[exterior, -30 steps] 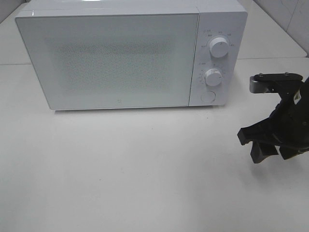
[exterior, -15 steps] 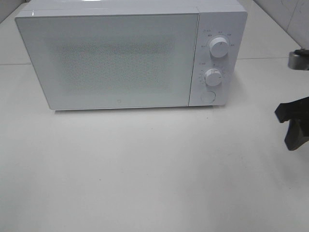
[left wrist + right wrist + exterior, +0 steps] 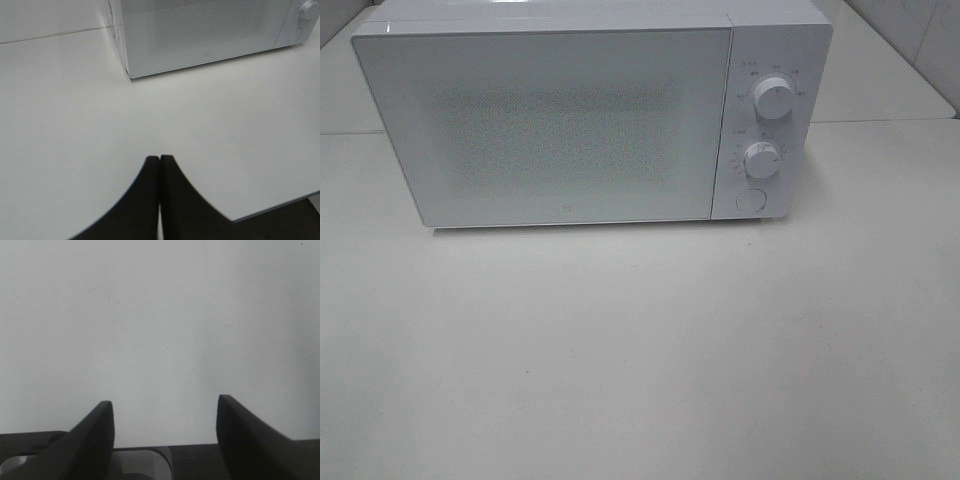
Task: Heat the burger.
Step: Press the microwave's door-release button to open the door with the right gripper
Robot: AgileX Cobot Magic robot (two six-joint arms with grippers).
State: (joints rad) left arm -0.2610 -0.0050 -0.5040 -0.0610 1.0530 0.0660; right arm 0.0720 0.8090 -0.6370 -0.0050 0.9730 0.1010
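The burger is out of view in every frame. A white microwave stands at the back of the table with its door closed; its lower corner also shows in the left wrist view as the microwave. My left gripper is shut, its two black fingertips pressed together over bare table, short of the microwave. My right gripper is open above plain white table with nothing between its fingers. Neither arm appears in the exterior high view.
Two round knobs and a round button sit on the microwave's right panel. The white table stretches in front of it. Its near edge shows in the left wrist view.
The right arm has pulled away to the right and left the exterior high view. The microwave has not moved.
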